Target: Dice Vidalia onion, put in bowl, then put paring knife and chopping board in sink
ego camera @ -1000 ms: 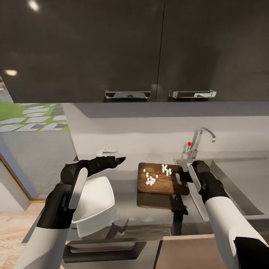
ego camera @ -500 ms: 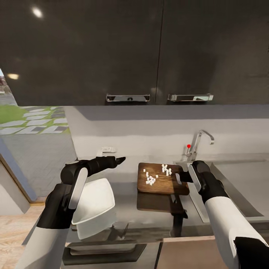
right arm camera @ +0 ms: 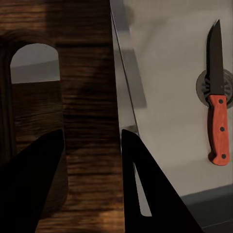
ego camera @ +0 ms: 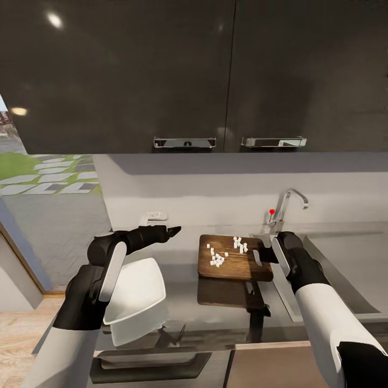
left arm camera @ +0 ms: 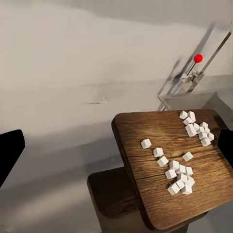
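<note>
The dark wooden chopping board carries several white cubes of diced onion and hangs a little above the countertop, its shadow beneath it. My right gripper is shut on the board's end by the oval slot, its fingers straddling the edge. The paring knife lies in the sink over the drain. My left gripper is open and empty, left of the board and above the white bowl. The left wrist view shows the board and cubes.
The chrome tap and red knob stand behind the sink basin. Black upper cabinets with chrome handles hang overhead. A window opens at far left. The counter's front edge runs below the bowl.
The head view has shifted slightly, so the camera moved. Both arms, the board and the onion cubes hold the same positions.
</note>
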{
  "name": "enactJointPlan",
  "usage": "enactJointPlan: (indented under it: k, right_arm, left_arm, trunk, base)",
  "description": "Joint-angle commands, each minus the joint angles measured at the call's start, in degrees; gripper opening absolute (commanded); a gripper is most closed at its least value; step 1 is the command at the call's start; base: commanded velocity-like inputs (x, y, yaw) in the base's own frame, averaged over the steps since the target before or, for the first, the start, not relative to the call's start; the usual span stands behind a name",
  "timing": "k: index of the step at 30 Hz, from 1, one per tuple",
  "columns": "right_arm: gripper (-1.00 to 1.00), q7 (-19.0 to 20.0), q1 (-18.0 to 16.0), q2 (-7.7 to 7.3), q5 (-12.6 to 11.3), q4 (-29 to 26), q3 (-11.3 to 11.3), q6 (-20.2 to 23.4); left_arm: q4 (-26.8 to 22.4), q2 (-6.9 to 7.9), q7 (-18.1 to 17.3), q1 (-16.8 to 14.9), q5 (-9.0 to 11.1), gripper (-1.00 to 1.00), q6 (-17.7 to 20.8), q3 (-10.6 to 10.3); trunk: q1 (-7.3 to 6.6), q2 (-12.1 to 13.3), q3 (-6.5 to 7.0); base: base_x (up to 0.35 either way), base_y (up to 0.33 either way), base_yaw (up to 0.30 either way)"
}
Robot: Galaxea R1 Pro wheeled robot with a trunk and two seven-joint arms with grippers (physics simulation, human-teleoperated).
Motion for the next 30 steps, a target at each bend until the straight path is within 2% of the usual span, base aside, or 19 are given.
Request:
enactJointPlan:
  k: [1, 8, 22, 30]
  right_arm:
    - [-1.0, -0.37, -0.05, 0.0, -0.5, -0.05, -0.02, 0.2]
    - [-1.0, -0.38, -0.05, 0.0, -0.51, -0.07, -0.02, 0.2]
    - [-1.0, -0.38, -0.05, 0.0, -0.5, -0.14, -0.02, 0.2]
    - [-1.0, -0.38, -0.05, 0.0, -0.5, -0.14, -0.02, 0.2]
  left_arm:
    - [-0.03, -0.03, -0.23, -0.06, -0.1, 1.0, 0.28, 0.07]
    - [-0.03, -0.03, -0.23, -0.06, -0.11, 1.0, 0.28, 0.08]
    - [-0.03, -0.03, -0.23, -0.06, -0.14, 1.0, 0.28, 0.07]
    - [-0.03, -0.03, -0.23, -0.06, -0.12, 1.0, 0.28, 0.02]
  trunk:
    - [0.04, -0.14, -0.14]
    - [0.04, -0.14, -0.02]
    - [0.04, -0.14, 1.16]
    - [0.04, -0.14, 1.26]
  base:
    - [0.0, 0.0, 0.0]
    - [0.0, 0.0, 0.0]
    - [0.0, 0.0, 0.0]
    - [0.0, 0.0, 0.0]
